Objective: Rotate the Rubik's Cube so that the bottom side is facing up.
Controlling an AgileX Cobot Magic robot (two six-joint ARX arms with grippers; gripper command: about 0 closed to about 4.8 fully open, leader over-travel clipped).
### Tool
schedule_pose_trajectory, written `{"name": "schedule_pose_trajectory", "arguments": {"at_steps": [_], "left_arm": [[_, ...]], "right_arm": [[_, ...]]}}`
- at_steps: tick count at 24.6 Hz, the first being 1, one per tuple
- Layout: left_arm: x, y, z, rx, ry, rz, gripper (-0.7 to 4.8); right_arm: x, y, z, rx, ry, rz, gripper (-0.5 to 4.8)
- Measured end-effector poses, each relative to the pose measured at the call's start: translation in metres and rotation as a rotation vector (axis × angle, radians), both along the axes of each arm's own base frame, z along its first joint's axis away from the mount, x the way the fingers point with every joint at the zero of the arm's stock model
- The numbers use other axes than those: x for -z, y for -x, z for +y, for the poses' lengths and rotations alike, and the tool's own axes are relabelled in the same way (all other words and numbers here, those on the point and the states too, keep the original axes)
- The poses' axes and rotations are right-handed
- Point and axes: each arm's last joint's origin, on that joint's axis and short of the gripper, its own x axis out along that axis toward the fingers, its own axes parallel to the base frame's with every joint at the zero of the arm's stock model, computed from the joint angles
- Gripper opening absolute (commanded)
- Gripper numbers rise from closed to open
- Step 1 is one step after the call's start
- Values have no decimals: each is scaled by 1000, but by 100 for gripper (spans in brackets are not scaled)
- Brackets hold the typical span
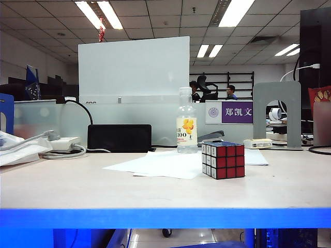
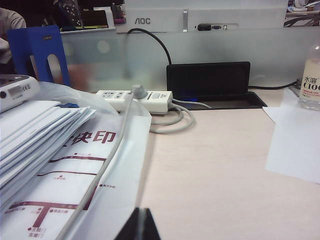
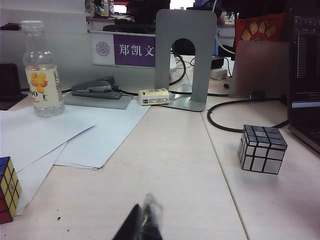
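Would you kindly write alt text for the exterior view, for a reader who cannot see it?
A Rubik's Cube sits on a pale table, blue face up, red and white faces toward the camera, its back edge on loose white paper sheets. A clear drink bottle stands behind it; neither arm nor pincer appears.

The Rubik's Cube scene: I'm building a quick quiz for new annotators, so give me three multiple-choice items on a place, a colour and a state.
1. Where does the black-framed Rubik's Cube stand?
A. partly on the white paper sheets
B. on the power strip
C. against the bookend

2. Which colour is the cube's face towards the exterior camera?
A. green
B. red
C. orange

3. How is the left tool?
A. open
B. shut on the cube
C. shut, empty

Answers: 1 A, the cube overlaps the sheets' edge in front of the clear plastic bottle; 2 B, nine red squares show; 3 C, the tips meet, with nothing between them, like the right tool.
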Motion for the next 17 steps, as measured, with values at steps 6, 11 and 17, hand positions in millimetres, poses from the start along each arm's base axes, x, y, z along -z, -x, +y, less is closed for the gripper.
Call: {"name": "schedule_pose_trajectory", "arguments": {"at_steps": [6, 11, 17], "left_arm": [[0, 0, 0, 0, 0, 0, -5], [0, 0, 0, 0, 0, 0, -5], [0, 0, 0, 9, 148, 2, -3]], "right_arm": [[0, 0, 0, 0, 0, 0, -6], [0, 0, 0, 0, 0, 0, -6], [0, 0, 0, -8, -202, -9, -6]]}}
